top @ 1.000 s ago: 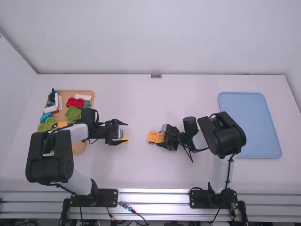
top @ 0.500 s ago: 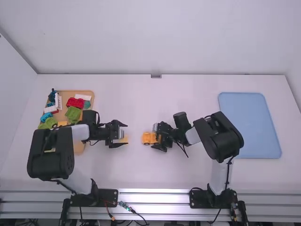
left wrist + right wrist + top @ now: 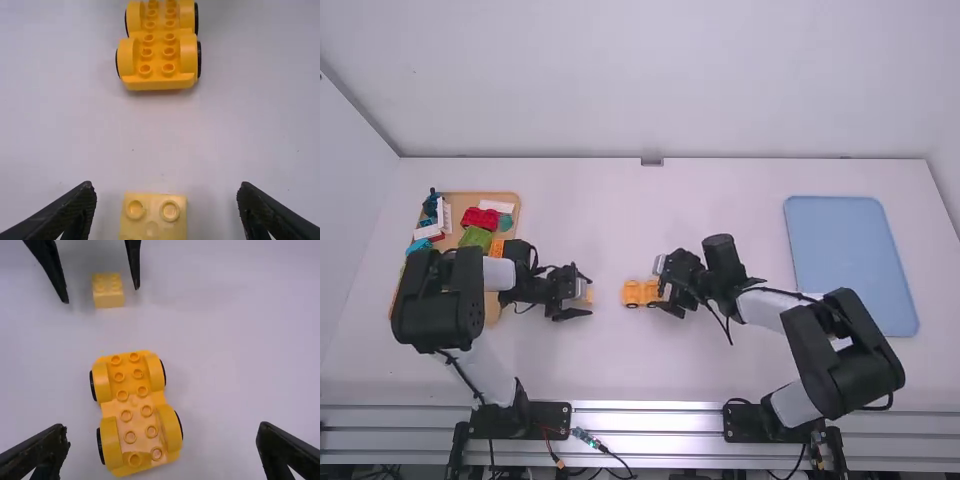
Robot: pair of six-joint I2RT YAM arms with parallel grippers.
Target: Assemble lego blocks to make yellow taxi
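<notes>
Closing the left gripper [image 3: 167, 187] appears to be my next step: its fingers are spread, and the block [image 3: 152, 220] lies between them, a gap on either side. Beyond those fingertips is the base [image 3: 158, 55], its long axis running away from them toward the right gripper [image 3: 163, 426]. That gripper's fingers, also spread, are nearer the base; the left's are nearer the block.

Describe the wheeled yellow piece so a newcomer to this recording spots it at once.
On the white table, between the tan tray and the blue tray, sits a long, studded yellow base. Black wheels under rounded fenders set it apart from the smaller, paler block.
</notes>
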